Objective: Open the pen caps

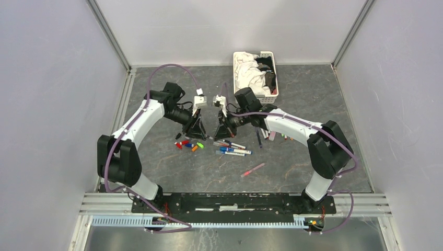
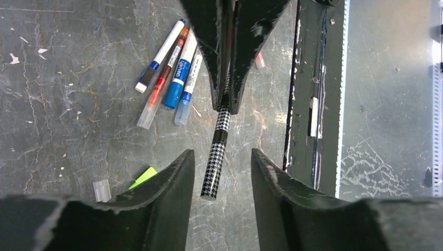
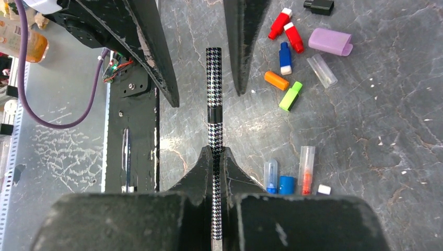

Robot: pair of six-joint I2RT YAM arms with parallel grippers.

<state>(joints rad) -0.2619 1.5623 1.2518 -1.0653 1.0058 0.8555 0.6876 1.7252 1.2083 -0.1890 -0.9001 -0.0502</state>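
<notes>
My right gripper [image 3: 216, 149] is shut on a black-and-white houndstooth pen [image 3: 214, 83] and holds it level above the table. The pen's capped end points at my left gripper [image 2: 222, 154], which is open with its fingers on either side of that end, not touching it. In the top view the two grippers [image 1: 197, 130] [image 1: 223, 129] meet nose to nose at mid-table. Loose pen caps lie on the table: red [image 3: 279, 23], blue [image 3: 284, 57], orange [image 3: 276, 80], green [image 3: 291, 96], lilac [image 3: 329, 42] and black [image 3: 318, 5]. Several pens [image 2: 172, 73] lie side by side.
A white slatted basket [image 1: 271, 97] of cloths stands at the back right. A pink-red pen [image 1: 253, 169] lies alone nearer the front. More pens [image 1: 271, 135] lie by the right arm. The black base rail [image 1: 230, 201] runs along the near edge.
</notes>
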